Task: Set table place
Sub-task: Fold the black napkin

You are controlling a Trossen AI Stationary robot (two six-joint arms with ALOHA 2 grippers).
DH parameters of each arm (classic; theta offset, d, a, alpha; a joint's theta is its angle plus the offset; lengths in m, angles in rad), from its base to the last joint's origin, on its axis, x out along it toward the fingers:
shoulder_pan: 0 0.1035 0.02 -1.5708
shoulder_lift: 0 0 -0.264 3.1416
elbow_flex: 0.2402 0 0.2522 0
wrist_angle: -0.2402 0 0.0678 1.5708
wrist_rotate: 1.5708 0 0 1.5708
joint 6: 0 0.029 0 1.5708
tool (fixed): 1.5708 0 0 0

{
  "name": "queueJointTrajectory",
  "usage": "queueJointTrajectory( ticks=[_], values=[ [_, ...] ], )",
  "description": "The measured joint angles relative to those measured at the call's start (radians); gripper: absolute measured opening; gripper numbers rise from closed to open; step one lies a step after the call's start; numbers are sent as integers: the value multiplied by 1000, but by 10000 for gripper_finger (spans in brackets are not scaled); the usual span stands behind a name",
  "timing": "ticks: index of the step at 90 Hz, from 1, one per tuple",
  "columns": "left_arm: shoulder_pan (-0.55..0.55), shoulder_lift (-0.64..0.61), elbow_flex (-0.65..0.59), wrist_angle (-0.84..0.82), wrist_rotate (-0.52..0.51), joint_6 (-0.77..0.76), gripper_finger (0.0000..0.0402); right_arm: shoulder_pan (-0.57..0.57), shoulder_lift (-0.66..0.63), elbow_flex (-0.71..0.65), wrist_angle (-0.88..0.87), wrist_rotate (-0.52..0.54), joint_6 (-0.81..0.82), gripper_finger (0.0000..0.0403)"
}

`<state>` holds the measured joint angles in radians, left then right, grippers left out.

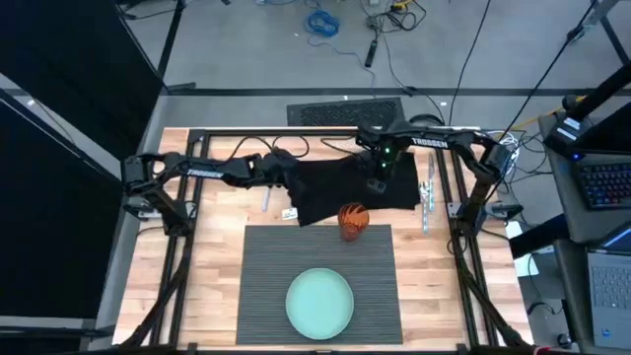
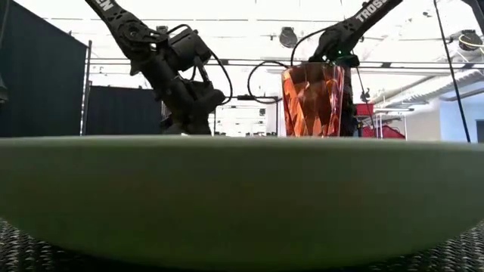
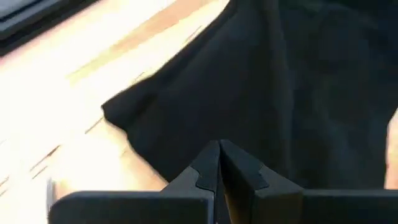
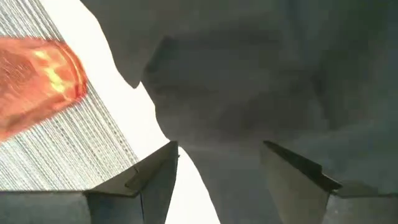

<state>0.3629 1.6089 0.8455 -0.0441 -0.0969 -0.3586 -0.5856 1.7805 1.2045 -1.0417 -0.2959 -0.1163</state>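
The dark grey ribbed placemat [image 1: 320, 258] lies at the table's near middle, with the pale green plate [image 1: 319, 302] resting on it. An orange faceted glass [image 1: 353, 221] stands upright on the mat's far edge. Beyond it a rumpled black napkin [image 1: 360, 185] lies on the wood. My left gripper [image 1: 287, 177] is shut at the napkin's left edge [image 3: 219, 149]. My right gripper [image 4: 217, 171] is open, pointing down over the napkin's middle [image 1: 380, 179], one finger on either side of a cloth ridge. I cannot tell whether it touches the cloth. My left gripper is shut at the black napkin's left edge [image 3: 205, 134], with nothing between the two fingers. It comes in from the table's left, slanting down. The napkin lies rumpled on the table.
Cutlery [image 1: 426, 202] lies on the wood to the right of the napkin. Small pieces [image 1: 266, 200] [image 1: 289, 212] lie left of it. In the low view the plate's rim [image 2: 242, 196] fills the foreground and the glass [image 2: 312, 98] stands behind it. Bare wood flanks the placemat.
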Motion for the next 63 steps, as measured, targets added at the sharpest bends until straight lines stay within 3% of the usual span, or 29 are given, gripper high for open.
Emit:
queueJointTrajectory(
  ticks=[41, 63],
  values=[
    [94, 131, 54, 7, 134, -3, 0, 31, 0, -52, 129, 1, 88, 215],
    [122, 215, 116, -115, 158, -56, 0, 64, 0, -52, 134, 1, 102, 215]
  ],
)
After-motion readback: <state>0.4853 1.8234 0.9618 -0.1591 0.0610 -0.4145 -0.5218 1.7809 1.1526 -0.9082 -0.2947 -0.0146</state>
